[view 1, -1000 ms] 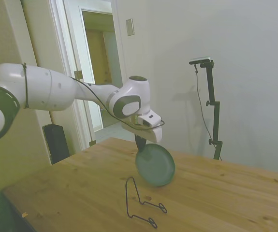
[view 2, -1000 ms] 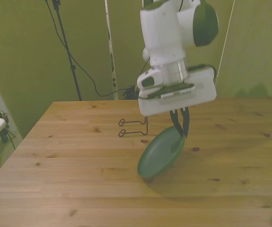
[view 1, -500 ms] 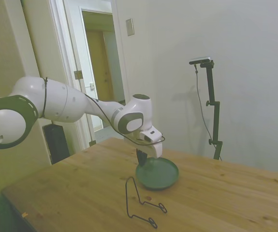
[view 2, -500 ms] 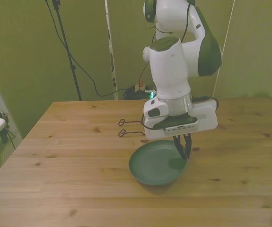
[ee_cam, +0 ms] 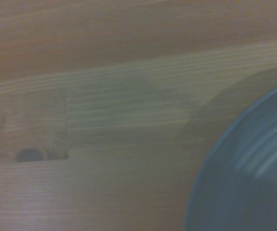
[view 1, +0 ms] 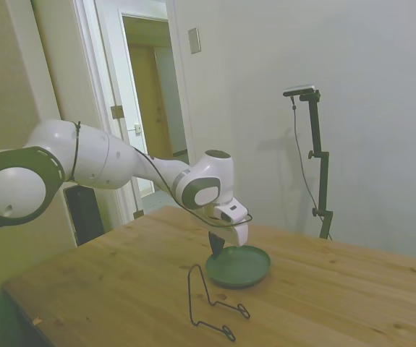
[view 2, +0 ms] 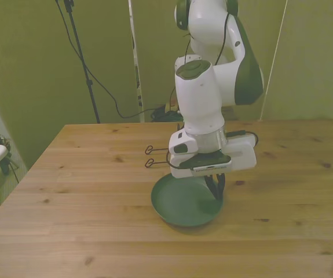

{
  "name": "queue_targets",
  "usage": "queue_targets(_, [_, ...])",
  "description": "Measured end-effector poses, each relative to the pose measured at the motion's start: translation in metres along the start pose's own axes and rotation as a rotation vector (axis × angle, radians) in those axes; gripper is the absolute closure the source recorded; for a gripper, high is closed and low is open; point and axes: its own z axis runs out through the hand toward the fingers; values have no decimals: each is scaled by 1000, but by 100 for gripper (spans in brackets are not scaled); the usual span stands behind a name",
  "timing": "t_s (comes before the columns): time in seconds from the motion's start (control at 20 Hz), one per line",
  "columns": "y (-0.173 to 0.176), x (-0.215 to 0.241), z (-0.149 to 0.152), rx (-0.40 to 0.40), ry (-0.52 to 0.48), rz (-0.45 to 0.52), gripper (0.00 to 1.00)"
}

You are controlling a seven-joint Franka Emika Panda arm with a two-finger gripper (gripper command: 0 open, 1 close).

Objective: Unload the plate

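On the wooden surface (view 2: 68, 191), just in front of the wire stand (view 1: 209, 303), the plate (view 2: 180, 202) lies flat with the jaws closed narrow on its rim.

You have the gripper (view 2: 216, 186) pinching the raised rim at the plate's edge toward the front view's right, and the plate looks to sit level on the wood rather than hanging from the hold. Judge it as stiff and matte, so it should not flex or slide much between the pads, but it is probably hard and could chip or clatter if let go from any height. The rim is the only real place to take it; the shallow bowl offers nothing to pinch. You can see the plate carries nothing, and the stand stands bare just beside it. The wrist view shows only blurred wood and the plate's curved edge (ee_cam: 254, 183).
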Motion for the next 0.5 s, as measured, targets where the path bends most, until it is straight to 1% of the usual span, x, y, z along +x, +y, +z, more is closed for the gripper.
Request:
queue_targets(0.25, [-1,-16,-43,34,23,-16,0])
queue_targets(0.4, [2,-34,-76,48,28,-33,0])
queue_targets(0.5, [5,-49,-103,62,31,-44,0])
